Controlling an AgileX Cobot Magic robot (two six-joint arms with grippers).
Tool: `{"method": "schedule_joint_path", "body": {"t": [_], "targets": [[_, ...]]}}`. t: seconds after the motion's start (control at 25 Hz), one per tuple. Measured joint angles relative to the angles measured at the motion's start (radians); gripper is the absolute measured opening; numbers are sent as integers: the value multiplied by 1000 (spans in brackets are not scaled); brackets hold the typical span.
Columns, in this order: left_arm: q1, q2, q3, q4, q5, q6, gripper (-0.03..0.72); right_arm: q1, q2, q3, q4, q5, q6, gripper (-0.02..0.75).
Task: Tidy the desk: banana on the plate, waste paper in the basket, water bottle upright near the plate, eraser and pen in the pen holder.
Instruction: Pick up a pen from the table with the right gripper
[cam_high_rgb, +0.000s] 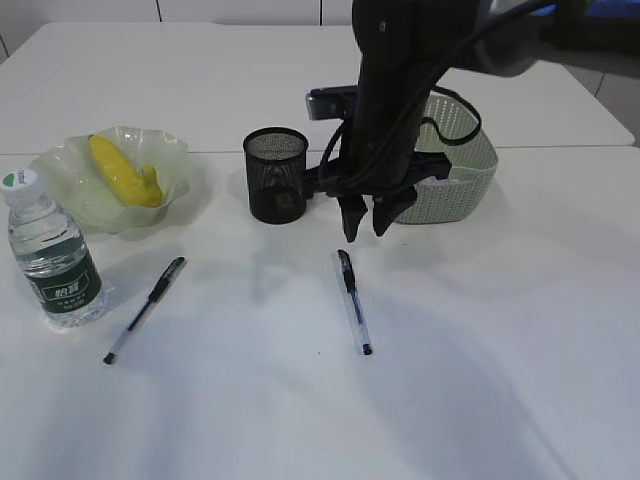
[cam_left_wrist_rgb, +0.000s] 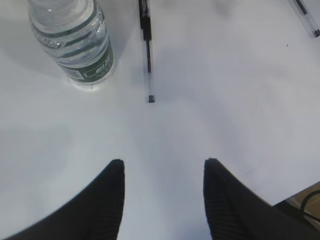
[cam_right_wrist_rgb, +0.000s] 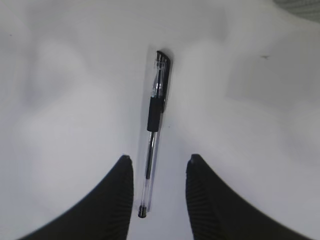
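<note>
Pen (cam_high_rgb: 352, 299) is lying flat on the table (cam_high_rgb: 480, 380), just in front of the holder (cam_high_rgb: 275, 174) and directly under the right gripper (cam_high_rgb: 364, 226), which is hanging above its capped end with jaws partly open and gripping nothing; in the right wrist view the pen (cam_right_wrist_rgb: 155, 127) is lying lengthwise between the two fingertips (cam_right_wrist_rgb: 125, 172), tail end nearest them. Judged from its build, it is handling as a light, stiff, slim barrel, smooth and likely slippery on the clear section; the black rubber grip band looks the surest place to pinch, across the barrel, and being low on the table it is calling for a close descent. A second pen (cam_high_rgb: 146, 309) is resting at a slant near the bottle (cam_high_rgb: 50, 252), which is standing upright beside the plate (cam_high_rgb: 60, 175) that is carrying the banana (cam_high_rgb: 122, 172). Basket (cam_high_rgb: 462, 170) is sitting behind the right arm, partly hidden. No eraser or waste paper is showing. Left gripper (cam_left_wrist_rgb: 162, 167) is hovering over bare table, jaws half open and empty. Nothing is lying between pen and holder, though the holder's narrow mouth is demanding an upright drop
</note>
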Motion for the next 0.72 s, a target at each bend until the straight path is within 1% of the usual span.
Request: {"method": "schedule_joint_path", "body": {"t": [0.16,0.32,0.72], "targets": [[0,0,0,-8,0,0,364,0,54,0,0,0,8,272],[0,0,0,-27,0,0,363,0,74,0,17,0,16,271],[0,0,0,-31,0,0,363,12,115,0,46,-2,26,272]]}}
